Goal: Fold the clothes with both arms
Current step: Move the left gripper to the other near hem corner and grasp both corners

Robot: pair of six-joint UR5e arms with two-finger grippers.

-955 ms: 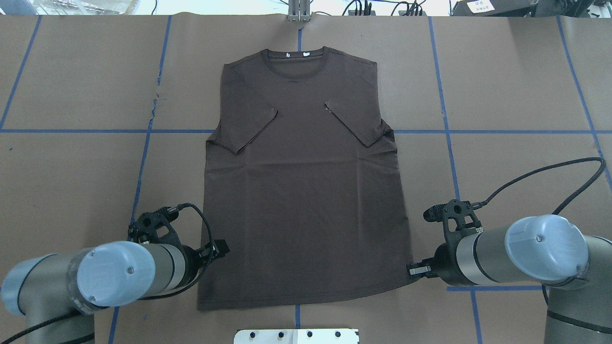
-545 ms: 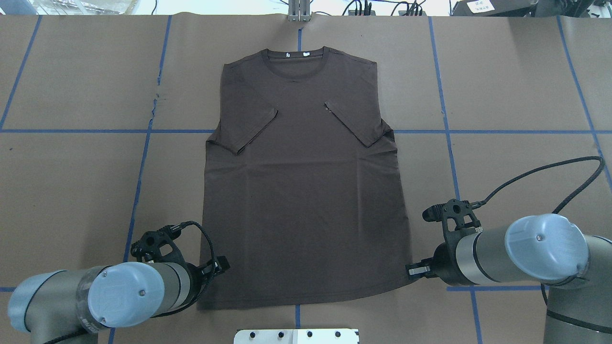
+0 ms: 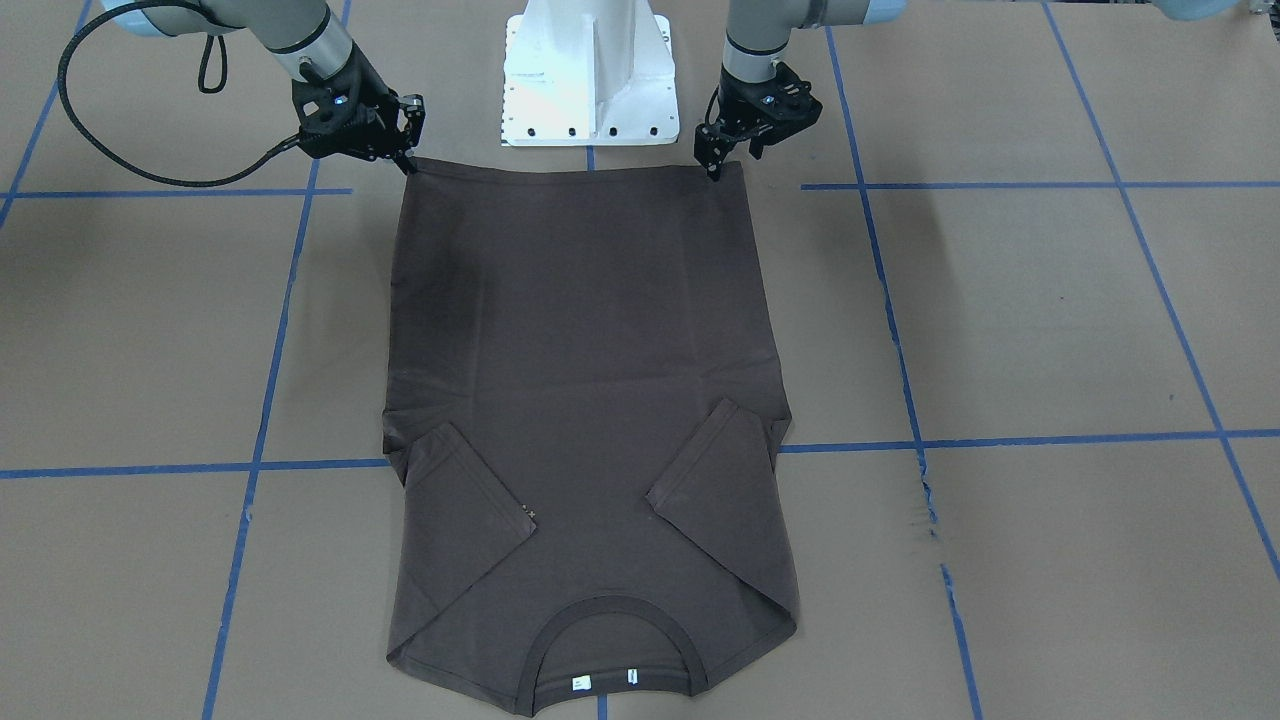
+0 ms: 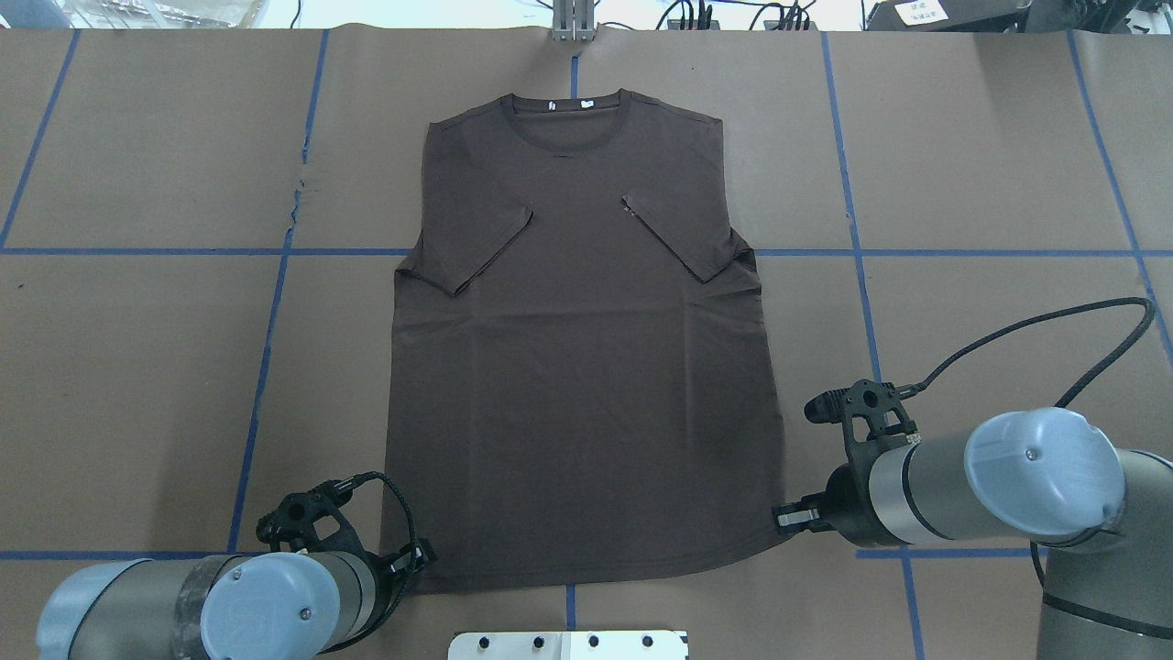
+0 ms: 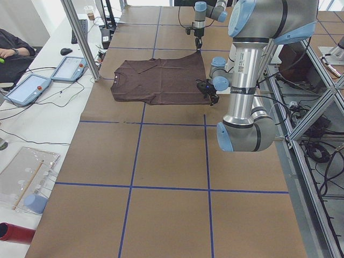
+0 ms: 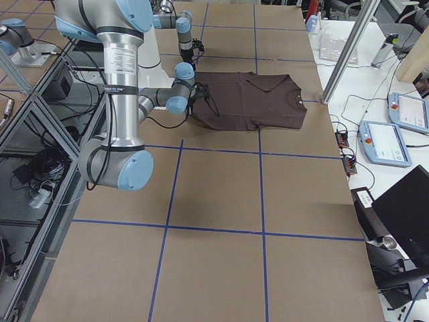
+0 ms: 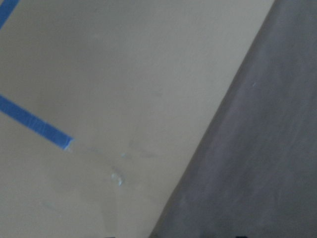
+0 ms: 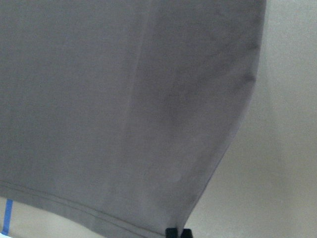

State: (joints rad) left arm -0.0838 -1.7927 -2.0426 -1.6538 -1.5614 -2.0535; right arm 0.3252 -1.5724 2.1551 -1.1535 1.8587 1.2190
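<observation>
The dark brown T-shirt (image 4: 586, 367) lies flat on the brown table, collar at the far side and both sleeves folded inward over the chest. My left gripper (image 4: 420, 557) sits at the hem's near left corner, seen at the shirt's top right corner (image 3: 712, 172) in the front-facing view; its fingers look open. My right gripper (image 4: 781, 518) holds up the hem's near right corner (image 3: 408, 165). In the right wrist view its fingertips (image 8: 178, 233) meet on the cloth corner (image 8: 124, 99). The left wrist view shows the shirt's side edge (image 7: 257, 148) over bare table.
The white pedestal base (image 3: 590, 80) stands just behind the hem, between the arms. Blue tape lines (image 4: 266, 367) cross the paper-covered table. Tablets (image 5: 27, 88), a metal pole (image 5: 80, 37) and a seated person's arm (image 5: 11, 51) are beyond the far end.
My left arm has drawn back toward the robot along the shirt's left edge, down to the hem corner. My right gripper has shifted slightly inward at its corner.
</observation>
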